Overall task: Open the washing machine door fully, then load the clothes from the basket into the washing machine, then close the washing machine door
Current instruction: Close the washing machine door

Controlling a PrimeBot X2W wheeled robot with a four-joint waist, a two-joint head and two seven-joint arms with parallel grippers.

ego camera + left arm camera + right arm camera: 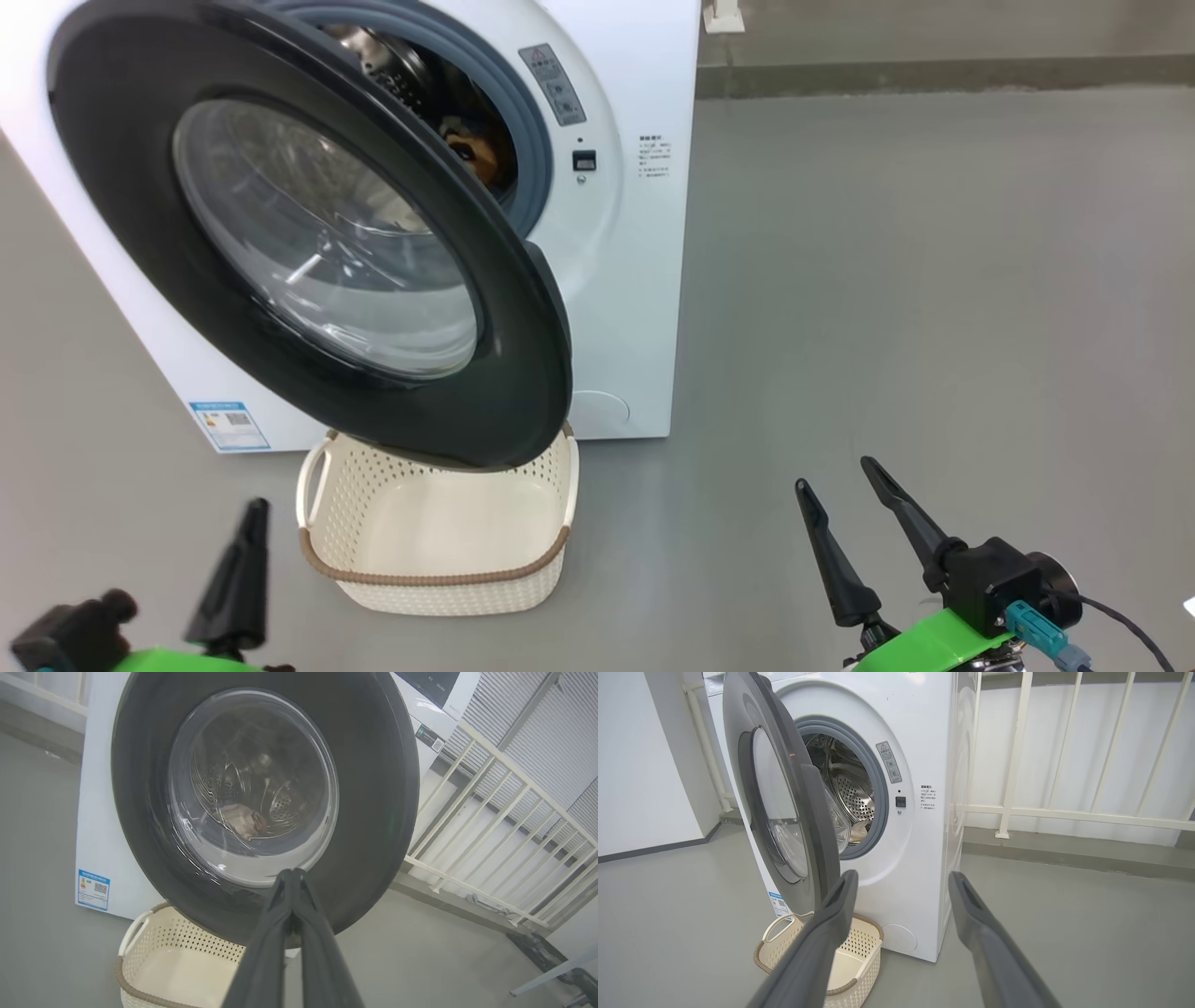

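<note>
The white washing machine (635, 280) stands ahead with its black-rimmed door (308, 233) swung part way out over the basket (439, 551). The cream basket sits on the floor in front of the machine, and no garment shows in it. Clothes (471, 149) lie inside the steel drum; through the door glass a pale and orange piece (243, 819) shows. My left gripper (247, 523) is shut, low and left of the basket, pointing at the door (373, 788). My right gripper (836, 481) stands open over bare floor, well right of the basket (859, 961) and the door (784, 812).
A white railing (1064, 812) runs along the wall to the right of the machine. Grey floor (934, 327) stretches wide on the right. A blue label (229, 425) sits low on the machine's front. A dark object (542, 952) lies on the floor by the railing.
</note>
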